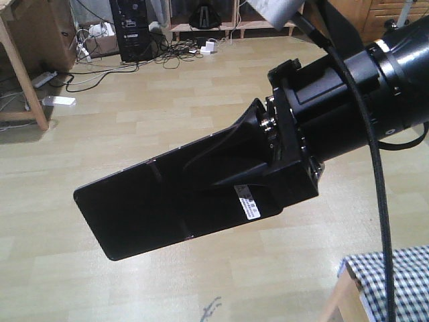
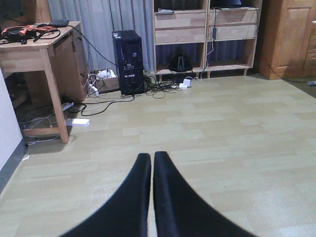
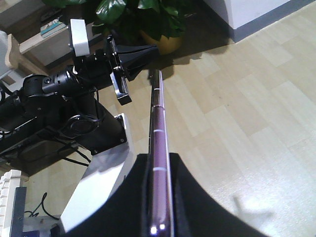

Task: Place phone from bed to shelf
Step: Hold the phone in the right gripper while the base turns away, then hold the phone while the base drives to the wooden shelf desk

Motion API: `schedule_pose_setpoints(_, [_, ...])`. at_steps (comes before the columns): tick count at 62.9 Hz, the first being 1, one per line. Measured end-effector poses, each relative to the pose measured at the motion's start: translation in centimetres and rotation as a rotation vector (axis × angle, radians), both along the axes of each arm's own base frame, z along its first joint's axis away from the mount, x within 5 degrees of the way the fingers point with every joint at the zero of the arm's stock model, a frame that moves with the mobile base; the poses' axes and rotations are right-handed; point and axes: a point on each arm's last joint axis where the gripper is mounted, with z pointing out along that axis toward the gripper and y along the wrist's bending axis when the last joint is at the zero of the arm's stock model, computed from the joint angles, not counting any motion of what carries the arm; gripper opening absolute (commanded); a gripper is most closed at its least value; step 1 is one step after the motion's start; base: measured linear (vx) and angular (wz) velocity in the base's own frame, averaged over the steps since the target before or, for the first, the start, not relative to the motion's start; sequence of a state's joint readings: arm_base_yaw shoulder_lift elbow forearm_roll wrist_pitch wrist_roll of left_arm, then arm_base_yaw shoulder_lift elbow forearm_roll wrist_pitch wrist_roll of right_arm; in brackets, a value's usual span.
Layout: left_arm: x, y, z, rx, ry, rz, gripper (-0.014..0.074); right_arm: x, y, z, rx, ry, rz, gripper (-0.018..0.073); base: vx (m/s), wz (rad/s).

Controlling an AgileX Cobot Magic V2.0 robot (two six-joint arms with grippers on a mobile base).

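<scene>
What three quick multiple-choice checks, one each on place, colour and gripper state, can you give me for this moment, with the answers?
1. Where is the phone?
A) lying on the bed
B) held in the air above the floor
C) resting on the shelf

2. What colour is the phone's edge in the right wrist view?
A) green
B) pinkish
C) yellow

3. How is the left gripper?
A) shut and empty
B) wide open
C) shut on the phone

Answers:
1 B: the right gripper clamps the phone over bare floor.
2 B: the edge gleams pinkish between the dark fingers.
3 A: its fingers meet with nothing between them.
</scene>
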State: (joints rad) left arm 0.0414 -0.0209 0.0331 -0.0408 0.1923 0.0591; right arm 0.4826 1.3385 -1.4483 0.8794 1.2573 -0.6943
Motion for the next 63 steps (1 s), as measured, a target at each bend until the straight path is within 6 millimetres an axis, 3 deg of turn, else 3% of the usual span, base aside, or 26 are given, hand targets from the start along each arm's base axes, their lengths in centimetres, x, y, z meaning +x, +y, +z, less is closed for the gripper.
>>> schedule_pose_setpoints(63, [0.00, 0.00, 0.00, 0.000, 0.000, 0.000, 0.0001, 0.00, 0.00, 0.00, 0.000, 0.000, 0.000, -0.0002, 0.40, -0.03])
